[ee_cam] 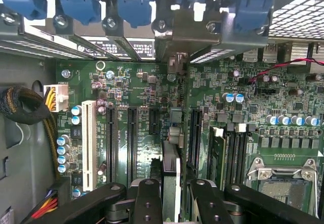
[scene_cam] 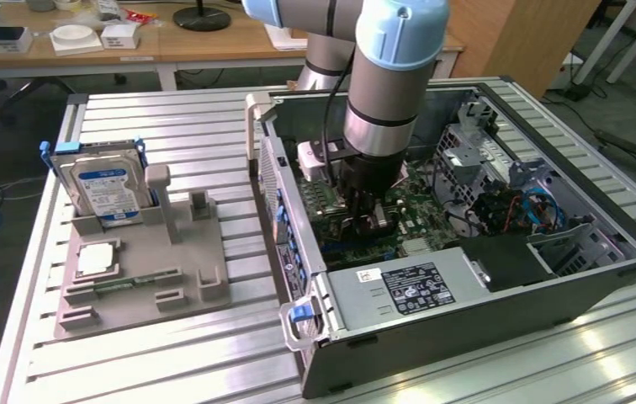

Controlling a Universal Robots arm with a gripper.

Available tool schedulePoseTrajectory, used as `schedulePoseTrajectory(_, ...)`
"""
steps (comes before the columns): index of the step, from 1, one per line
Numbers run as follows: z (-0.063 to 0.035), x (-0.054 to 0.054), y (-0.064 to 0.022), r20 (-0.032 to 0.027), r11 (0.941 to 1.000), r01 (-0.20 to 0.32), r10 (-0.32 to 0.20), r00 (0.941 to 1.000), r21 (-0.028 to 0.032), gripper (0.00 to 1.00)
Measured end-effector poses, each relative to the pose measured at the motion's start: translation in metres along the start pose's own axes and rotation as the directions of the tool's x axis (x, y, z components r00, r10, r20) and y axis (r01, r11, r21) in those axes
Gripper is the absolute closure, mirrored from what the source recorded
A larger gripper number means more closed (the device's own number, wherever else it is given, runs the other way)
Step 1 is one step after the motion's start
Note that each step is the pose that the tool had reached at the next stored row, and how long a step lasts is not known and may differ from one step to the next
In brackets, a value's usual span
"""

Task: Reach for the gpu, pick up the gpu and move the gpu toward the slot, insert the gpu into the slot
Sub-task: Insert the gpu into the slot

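Gripper [scene_cam: 365,220] deep inside the open computer case [scene_cam: 587,278], pinching the gpu [ee_cam: 172,148] edge-on over the motherboard [scene_cam: 414,220].

Exterior view: at frame centre the arm [scene_cam: 391,76] drops into the case, its claw low over the green board, between the case's near wall and the blue cables [scene_cam: 532,210] at centre right; the power supply [scene_cam: 402,290] sits just below it in the frame. On the grey holder [scene_cam: 144,269] at left stand the hard drive [scene_cam: 105,189] and, lower, the memory stick [scene_cam: 133,279], well apart from the case. Wrist view: both black fingers [ee_cam: 147,198] at the lower centre are pressed against the thin card, which runs up the frame's middle to its metal bracket [ee_cam: 195,31] among the blue latches [ee_cam: 134,1] at top. Black slots [ee_cam: 132,143] lie on either side of it; a braided cable [ee_cam: 23,107] curls at left and the processor socket [ee_cam: 281,181] sits lower right.
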State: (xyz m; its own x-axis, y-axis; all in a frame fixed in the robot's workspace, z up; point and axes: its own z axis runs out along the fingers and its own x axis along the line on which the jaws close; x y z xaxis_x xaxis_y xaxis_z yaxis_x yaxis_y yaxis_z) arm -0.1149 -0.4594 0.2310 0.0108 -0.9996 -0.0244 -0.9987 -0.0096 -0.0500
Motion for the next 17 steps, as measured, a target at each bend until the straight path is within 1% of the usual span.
schedulePoseTrajectory(3, 0.0002, 0.0000, 0.0001, 0.0000, 1.0000, 0.000, 0.000, 1.0000, 0.0004, 0.73)
schedulePoseTrajectory(4, 0.0001, 0.0000, 0.0002, 0.0007, 1.0000, 0.000, 0.000, 1.0000, -0.0008, 0.73)
schedulePoseTrajectory(5, 0.0001, 0.0000, 0.0002, -0.0001, 1.0000, 0.000, 0.000, 1.0000, 0.0003, 0.73)
schedulePoseTrajectory(7, 0.0001, -0.0001, 0.0004, 0.0011, 1.0000, 0.000, 0.000, 1.0000, -0.0016, 0.73)
schedulePoseTrajectory(9, 0.0001, 0.0000, 0.0003, 0.0001, 1.0000, 0.000, 0.000, 1.0000, -0.0001, 0.73)
schedulePoseTrajectory(11, 0.0006, 0.0000, 0.0004, 0.0000, 1.0000, 0.000, 0.000, 1.0000, -0.0002, 0.73)
schedulePoseTrajectory(13, 0.0043, 0.0002, 0.0005, -0.0010, 1.0000, 0.000, 0.000, 1.0000, 0.0015, 0.73)
schedulePoseTrajectory(17, 0.0047, 0.0003, 0.0005, -0.0012, 1.0000, 0.000, 0.000, 1.0000, 0.0017, 0.73)
